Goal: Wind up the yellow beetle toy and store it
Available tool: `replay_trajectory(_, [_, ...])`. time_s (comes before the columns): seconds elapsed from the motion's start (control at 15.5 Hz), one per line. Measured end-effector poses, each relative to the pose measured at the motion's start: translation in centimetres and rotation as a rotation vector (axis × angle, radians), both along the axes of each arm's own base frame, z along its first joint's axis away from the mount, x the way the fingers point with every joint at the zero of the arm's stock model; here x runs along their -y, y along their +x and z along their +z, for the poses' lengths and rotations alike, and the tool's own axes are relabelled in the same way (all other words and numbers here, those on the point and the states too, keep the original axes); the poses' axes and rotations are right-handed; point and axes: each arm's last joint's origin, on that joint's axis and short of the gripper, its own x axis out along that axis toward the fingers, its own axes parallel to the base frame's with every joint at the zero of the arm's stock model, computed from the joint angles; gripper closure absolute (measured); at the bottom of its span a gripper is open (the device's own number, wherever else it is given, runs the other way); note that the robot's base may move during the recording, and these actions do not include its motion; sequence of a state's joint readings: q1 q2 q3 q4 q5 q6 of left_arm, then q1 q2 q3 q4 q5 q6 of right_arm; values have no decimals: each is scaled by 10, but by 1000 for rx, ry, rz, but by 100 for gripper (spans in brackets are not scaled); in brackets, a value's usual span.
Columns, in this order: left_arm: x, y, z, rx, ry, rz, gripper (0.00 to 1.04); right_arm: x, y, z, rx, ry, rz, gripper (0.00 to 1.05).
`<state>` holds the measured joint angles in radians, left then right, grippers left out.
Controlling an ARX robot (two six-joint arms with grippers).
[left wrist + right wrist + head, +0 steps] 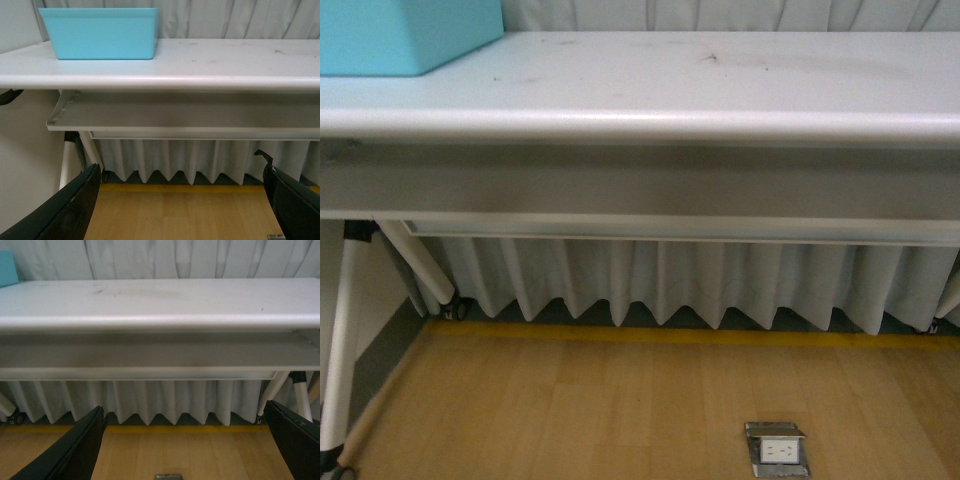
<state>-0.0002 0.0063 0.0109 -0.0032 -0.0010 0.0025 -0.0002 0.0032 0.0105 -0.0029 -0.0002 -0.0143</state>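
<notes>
We hold our left gripper (182,200) and right gripper (185,440) low before the white table (650,90), both with jaws spread wide and empty. A blue bin (100,32) sits on the table's left end (no yellow beetle toy shows in any view).

One white table (720,90), one turquoise bin (400,35), one floor outlet (778,450), two grippers (180,200) (185,440), jaws apart
</notes>
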Motion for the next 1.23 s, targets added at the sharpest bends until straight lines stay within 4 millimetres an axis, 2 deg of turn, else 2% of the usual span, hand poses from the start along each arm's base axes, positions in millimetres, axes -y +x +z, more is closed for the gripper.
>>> replay_trajectory(1.23, [0, 0, 0, -3, 0, 0, 7, 0, 0, 0, -2, 0, -1, 7])
